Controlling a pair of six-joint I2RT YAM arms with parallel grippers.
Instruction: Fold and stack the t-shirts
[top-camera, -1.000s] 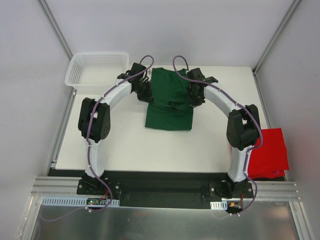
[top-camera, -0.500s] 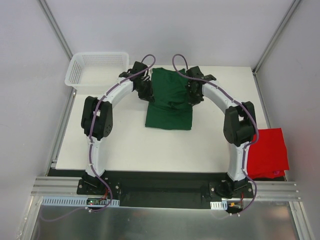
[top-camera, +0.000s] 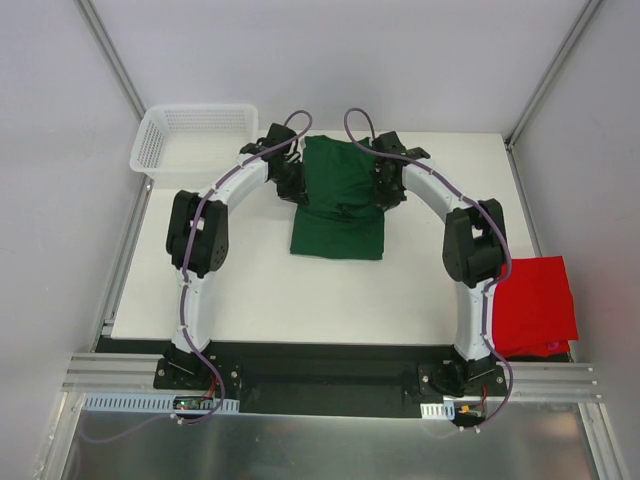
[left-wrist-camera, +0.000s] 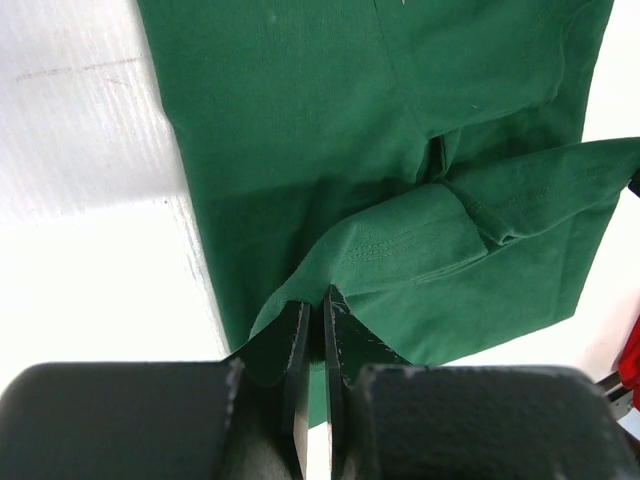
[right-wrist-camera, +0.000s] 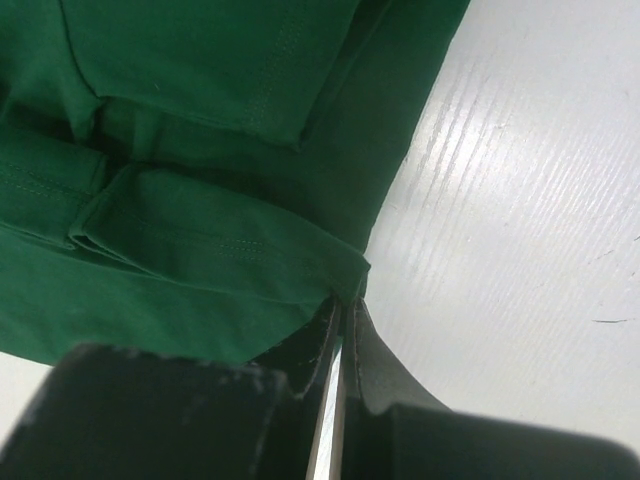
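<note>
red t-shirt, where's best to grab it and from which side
Probably its far edge, pinched from above by the right pincer once that frees the green t-shirt. The red t-shirt lies fairly flat at the table's right edge, so only an edge or fold gives something to pinch. Its left part is hidden behind the right arm.

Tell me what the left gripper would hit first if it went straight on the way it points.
The green t-shirt: the left gripper is shut on its edge, with more folded green cloth lying straight ahead.
</note>
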